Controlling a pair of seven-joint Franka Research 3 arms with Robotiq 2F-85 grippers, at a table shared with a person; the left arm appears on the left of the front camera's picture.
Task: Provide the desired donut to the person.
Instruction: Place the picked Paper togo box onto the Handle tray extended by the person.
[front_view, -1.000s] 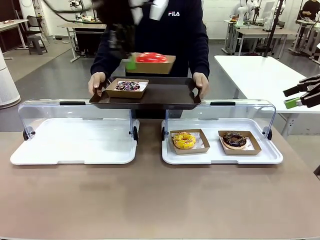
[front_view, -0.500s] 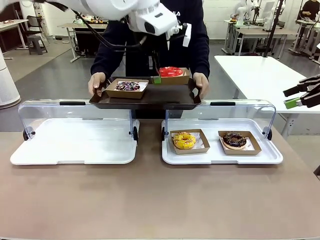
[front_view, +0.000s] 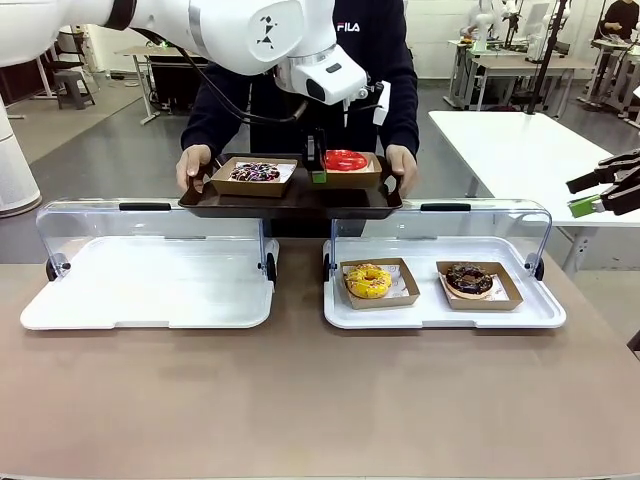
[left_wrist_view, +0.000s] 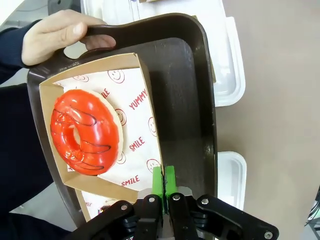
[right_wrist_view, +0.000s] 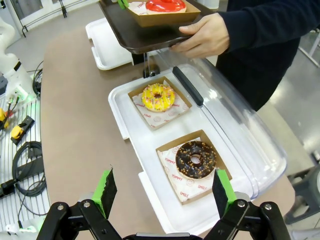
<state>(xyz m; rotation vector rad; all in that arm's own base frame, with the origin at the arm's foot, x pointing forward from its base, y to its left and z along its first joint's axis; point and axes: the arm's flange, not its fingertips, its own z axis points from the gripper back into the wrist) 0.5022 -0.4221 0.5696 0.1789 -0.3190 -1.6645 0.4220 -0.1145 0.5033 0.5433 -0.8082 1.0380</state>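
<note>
The person (front_view: 365, 60) stands across the table and holds a dark brown tray (front_view: 290, 197) by both handles. My left gripper (front_view: 317, 168) is shut on the edge of a cardboard carton (left_wrist_view: 145, 100) with a red-glazed donut (front_view: 345, 159), set low on the tray's right half. In the left wrist view the green pads (left_wrist_view: 158, 181) pinch the carton's rim, beside the red donut (left_wrist_view: 85, 131), and a hand (left_wrist_view: 55, 35) grips the tray (left_wrist_view: 187, 95). A carton with a dark sprinkled donut (front_view: 255, 173) lies on the tray's left half. My right gripper (right_wrist_view: 164, 192) hangs open with nothing in it, off at the right (front_view: 600, 195).
Two white display trays with raised clear lids sit on the table. The left one (front_view: 150, 290) holds nothing. The right one (front_view: 430, 312) holds a yellow donut (front_view: 368, 281) and a chocolate donut (front_view: 469, 280), each in a carton. The near tabletop is bare.
My left gripper has carried the red donut's carton down and to the right onto the person's tray. The right arm has stayed put.
</note>
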